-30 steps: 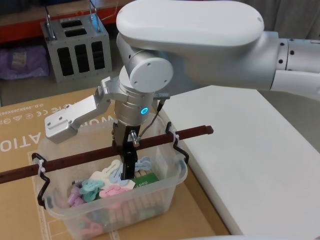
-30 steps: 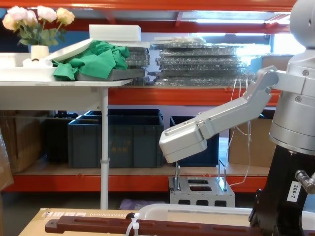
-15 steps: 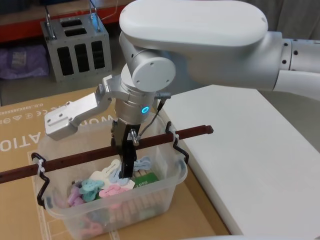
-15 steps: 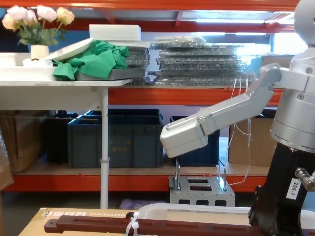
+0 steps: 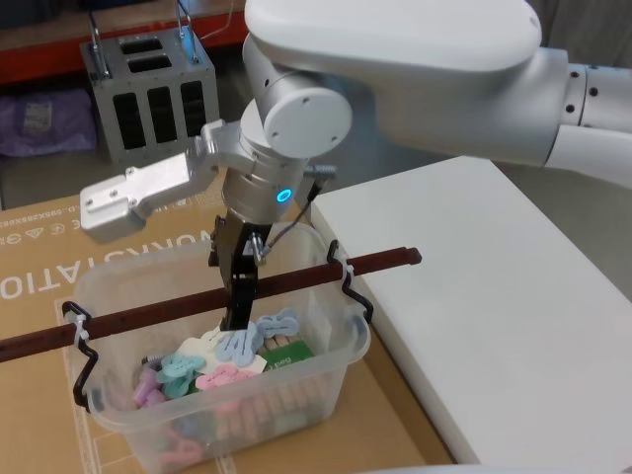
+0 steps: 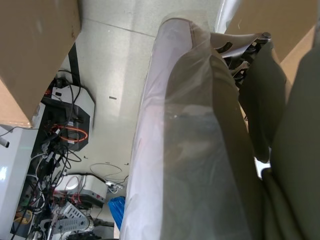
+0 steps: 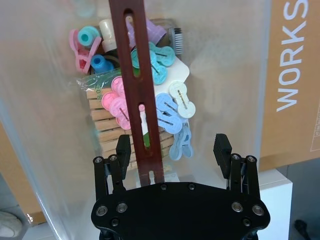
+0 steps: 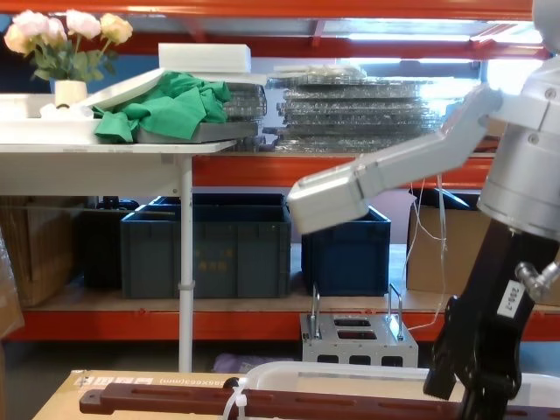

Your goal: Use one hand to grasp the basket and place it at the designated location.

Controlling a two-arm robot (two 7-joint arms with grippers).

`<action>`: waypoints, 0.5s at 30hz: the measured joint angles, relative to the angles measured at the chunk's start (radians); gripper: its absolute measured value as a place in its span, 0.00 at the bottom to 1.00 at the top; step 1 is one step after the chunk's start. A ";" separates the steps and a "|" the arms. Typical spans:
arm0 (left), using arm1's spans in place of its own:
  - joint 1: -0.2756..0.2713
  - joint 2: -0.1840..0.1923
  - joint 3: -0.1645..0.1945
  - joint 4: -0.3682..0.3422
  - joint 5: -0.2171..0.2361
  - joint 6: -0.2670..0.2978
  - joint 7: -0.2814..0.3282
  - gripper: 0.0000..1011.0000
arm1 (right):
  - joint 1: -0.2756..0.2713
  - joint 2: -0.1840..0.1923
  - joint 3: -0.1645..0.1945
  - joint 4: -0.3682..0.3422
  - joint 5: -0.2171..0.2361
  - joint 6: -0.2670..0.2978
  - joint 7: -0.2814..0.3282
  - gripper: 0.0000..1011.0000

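Translucent plastic, the basket (image 5: 357,344) sits on cardboard (image 5: 59,259) at near left beside a white platform (image 5: 494,296), the right gripper (image 7: 172,146) spread open astride its red-brown handle (image 5: 148,314); grasping is in hand, so closing, then lifting, likely comes next.

Orange shelving (image 8: 262,171), dark blue crates (image 8: 206,245), white table (image 8: 96,147), possibly concrete floor (image 8: 105,354)
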 joint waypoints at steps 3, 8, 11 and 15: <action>0.000 0.000 0.000 0.000 0.000 0.000 0.000 0.00 | 0.002 0.003 0.010 0.001 0.005 0.000 -0.003 0.99; 0.000 0.000 0.000 0.000 0.000 0.000 0.000 0.00 | 0.004 0.005 0.022 0.002 0.010 0.000 -0.004 0.99; 0.000 0.000 0.000 0.000 0.000 0.000 0.000 0.00 | 0.006 0.008 0.028 0.001 0.014 0.000 -0.005 0.99; 0.000 0.000 0.000 0.000 0.000 0.000 0.000 0.00 | 0.010 0.016 0.039 -0.007 0.021 0.000 -0.006 0.99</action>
